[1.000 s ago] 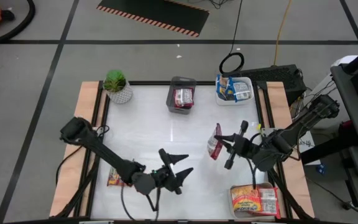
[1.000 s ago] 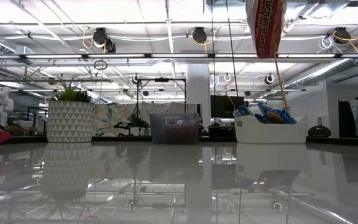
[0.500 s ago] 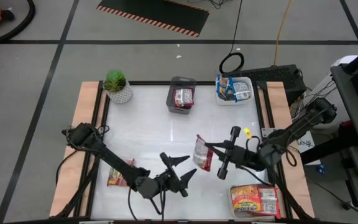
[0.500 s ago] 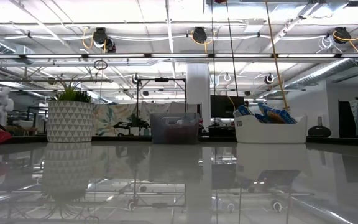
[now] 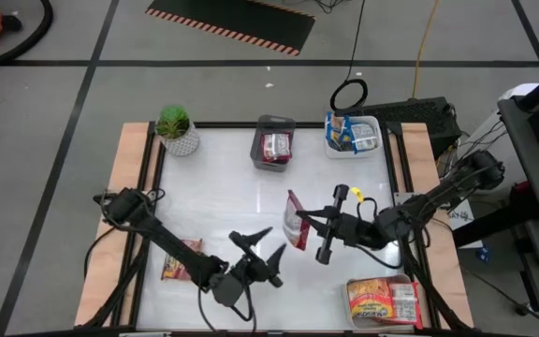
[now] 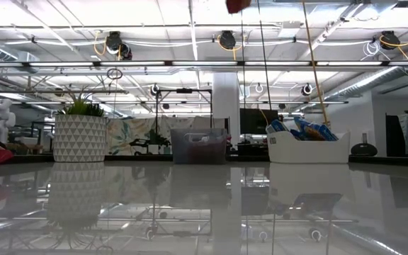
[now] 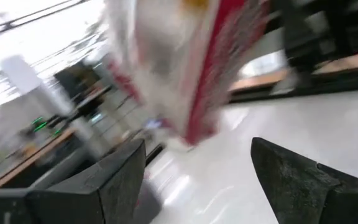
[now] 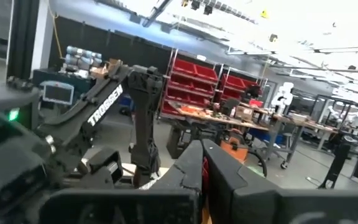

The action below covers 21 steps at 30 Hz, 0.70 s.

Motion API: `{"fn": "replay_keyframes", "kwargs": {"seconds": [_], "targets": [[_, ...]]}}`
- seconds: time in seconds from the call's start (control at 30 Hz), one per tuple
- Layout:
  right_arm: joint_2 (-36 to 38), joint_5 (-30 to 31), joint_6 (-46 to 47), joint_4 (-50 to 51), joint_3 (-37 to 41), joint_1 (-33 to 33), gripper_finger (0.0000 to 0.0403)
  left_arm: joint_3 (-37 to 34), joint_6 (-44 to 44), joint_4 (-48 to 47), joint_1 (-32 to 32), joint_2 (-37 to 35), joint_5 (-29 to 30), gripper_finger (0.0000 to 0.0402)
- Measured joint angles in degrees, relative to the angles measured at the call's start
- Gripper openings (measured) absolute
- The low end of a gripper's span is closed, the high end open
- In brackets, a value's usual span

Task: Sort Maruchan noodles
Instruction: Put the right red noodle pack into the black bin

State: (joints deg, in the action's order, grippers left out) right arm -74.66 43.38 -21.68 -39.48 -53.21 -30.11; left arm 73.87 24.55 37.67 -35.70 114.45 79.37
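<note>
So the red-and-white Maruchan packet is up in the air over the middle of the surface, pinched by the right gripper, whose jaws are clamped on the packet's edge. It hangs off the tips toward the left arm, long axis roughly upright and a bit tilted. In the low view only its bottom corner pokes in at the top, so it's well clear of the surface.

The bit that matters: the left gripper sits just beside and below the packet, jaws spread wide apart, mouth pointing up at it. From the left wrist view the packet is right ahead of the open jaws, between their lines but not in them yet. It looks to me like a handover, and the left jaws would have to close across the packet's flat faces.

Farther out: another packet lies by the left arm, a stack by the right arm, and the grey tray and white tray sit well beyond both.
</note>
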Motion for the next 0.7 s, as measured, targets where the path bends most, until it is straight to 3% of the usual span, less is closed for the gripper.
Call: {"fn": "replay_keyframes", "kwargs": {"seconds": [0.07,0.2,0.53,0.7], "targets": [[-1.2,0.0,-0.1,-2.0,0.0,0.5,0.0,0.0,-0.5,-0.4,0.0,0.2,3.2,0.0296],[-3.2,0.3,0.2,-3.6,0.0,1.5,0.0,0.0,-2.3,-0.1,0.3,0.1,2.6,0.0296],[-4.6,6.4,-0.3,-3.5,0.0,2.0,0.0,0.0,-9.3,0.1,2.5,0.1,-7.8,0.0296],[-4.6,6.5,1.9,-1.0,0.0,1.9,0.0,0.0,-8.3,-1.2,4.7,0.1,-8.2,0.0296]]}}
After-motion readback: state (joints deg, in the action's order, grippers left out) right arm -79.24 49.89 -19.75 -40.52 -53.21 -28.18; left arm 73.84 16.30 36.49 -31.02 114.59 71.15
